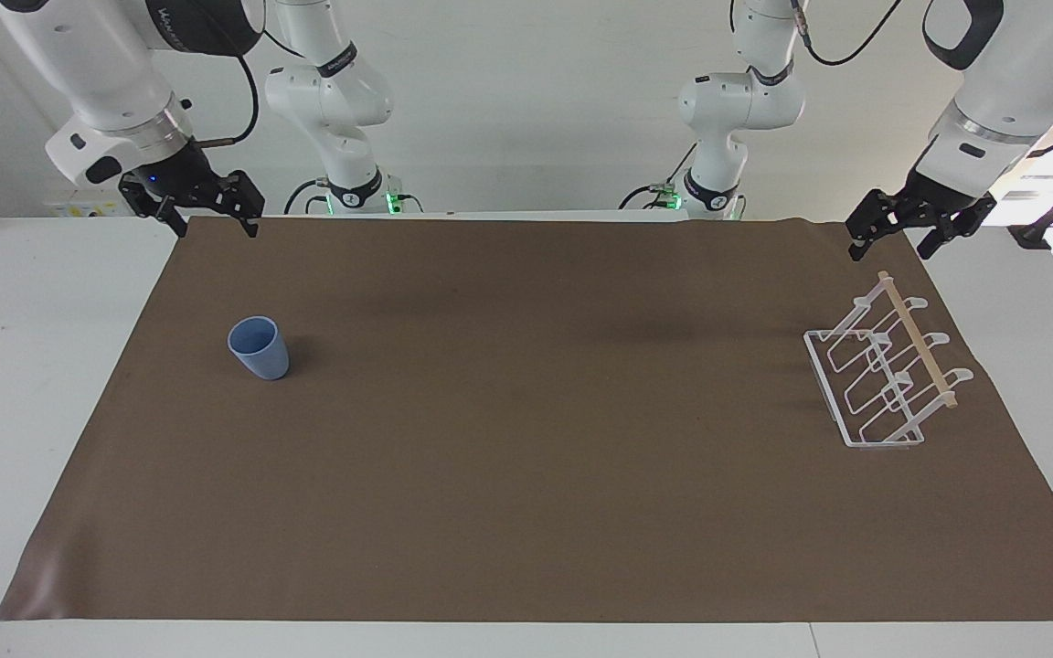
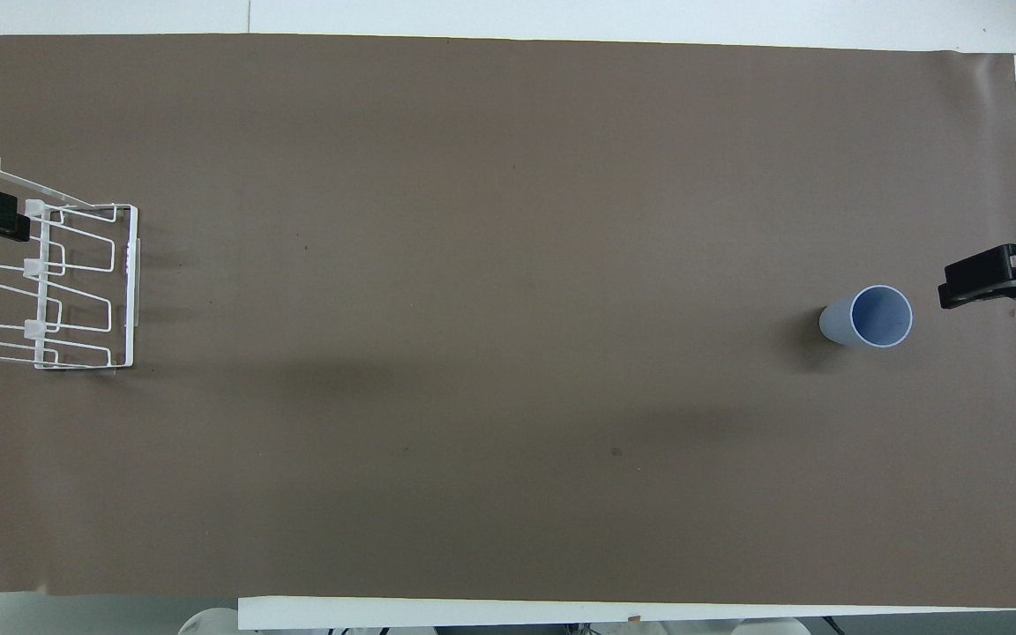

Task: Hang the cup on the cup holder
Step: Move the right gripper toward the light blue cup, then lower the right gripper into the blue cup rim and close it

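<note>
We see a brown mat (image 1: 526,475) covering most of the white table (image 1: 42,384), with bare white strips showing at both ends and along the edge farthest from the robots. Nearly the whole middle of the mat lies open, a wide stretch of free surface between the two task things.

The cup (image 1: 259,347) stands upright on the mat toward the right arm's end of the table, its mouth up and its long axis vertical, narrowing toward its base. It has open mat on every side and sits well in from the mat's edges.

The cup holder (image 1: 883,375) stands toward the left arm's end, close to that end of the mat. Its rectangular wire base rests flat on the mat, its looped prongs slant upward toward the end of the table, and the thin wooden rod (image 1: 918,339) crosses their tops. The rack's long axis, like the rod, runs from nearer the robots to farther from them. The cup and the cup holder are well apart.

The right gripper (image 1: 208,219) hangs near the middle of the mat's edge at its own end, pointing down, its fingers spread apart and holding nothing. The left gripper (image 1: 892,239) hangs over the mat's edge high above the rod, also tipped downward, fingers apart and empty. Both arms wait, elbows raised high.
</note>
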You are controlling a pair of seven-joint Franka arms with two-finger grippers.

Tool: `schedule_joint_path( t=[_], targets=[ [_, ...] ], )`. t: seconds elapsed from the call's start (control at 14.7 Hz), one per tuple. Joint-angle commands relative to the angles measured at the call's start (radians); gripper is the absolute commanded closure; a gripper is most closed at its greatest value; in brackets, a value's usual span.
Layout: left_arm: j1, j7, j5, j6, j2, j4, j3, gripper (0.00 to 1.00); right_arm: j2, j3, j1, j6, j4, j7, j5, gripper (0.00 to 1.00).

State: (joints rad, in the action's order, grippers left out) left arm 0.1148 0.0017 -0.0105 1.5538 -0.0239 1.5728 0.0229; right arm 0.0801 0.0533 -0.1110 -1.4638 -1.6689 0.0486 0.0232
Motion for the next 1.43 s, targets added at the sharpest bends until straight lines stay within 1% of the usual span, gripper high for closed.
schedule_joint_path(
  t=[0.0,0.48,0.61,0.68,0.82,0.95,1.16,1.23,1.36],
  targets=[
    [0.008,-0.008,0.009,-0.017,-0.007,-0.005,0.008,0.01,0.013,0.006,-0.004,-0.007,-0.014,-0.018,0.004,0.00],
    [0.006,-0.008,0.007,-0.020,-0.007,0.000,0.008,0.01,0.021,0.006,-0.007,0.002,-0.015,-0.004,-0.009,0.00],
    [0.006,-0.008,0.007,-0.021,-0.008,0.000,0.008,0.01,0.035,0.006,-0.009,-0.013,-0.052,0.002,-0.009,0.00],
    [0.006,-0.008,0.007,-0.021,-0.008,0.001,0.008,0.01,0.039,0.006,-0.010,-0.053,-0.080,0.017,-0.009,0.00],
    [0.006,-0.008,0.007,-0.018,-0.013,0.007,0.008,0.01,0.072,0.002,-0.031,-0.195,-0.201,0.126,-0.011,0.00],
    [0.008,-0.009,0.007,-0.015,-0.013,0.010,0.008,0.01,0.064,0.002,-0.078,-0.312,-0.273,0.172,-0.017,0.00],
    [0.009,-0.009,0.009,-0.012,-0.021,0.019,0.008,0.01,-0.017,0.002,-0.113,-0.455,-0.359,0.182,-0.120,0.00],
    [0.009,-0.009,0.009,-0.011,-0.021,0.023,0.008,0.01,-0.037,0.002,-0.122,-0.501,-0.396,0.189,-0.132,0.00],
    [0.009,-0.009,0.007,-0.011,-0.027,0.033,0.008,0.01,-0.071,0.002,-0.121,-0.582,-0.436,0.229,-0.132,0.00]
  ],
)
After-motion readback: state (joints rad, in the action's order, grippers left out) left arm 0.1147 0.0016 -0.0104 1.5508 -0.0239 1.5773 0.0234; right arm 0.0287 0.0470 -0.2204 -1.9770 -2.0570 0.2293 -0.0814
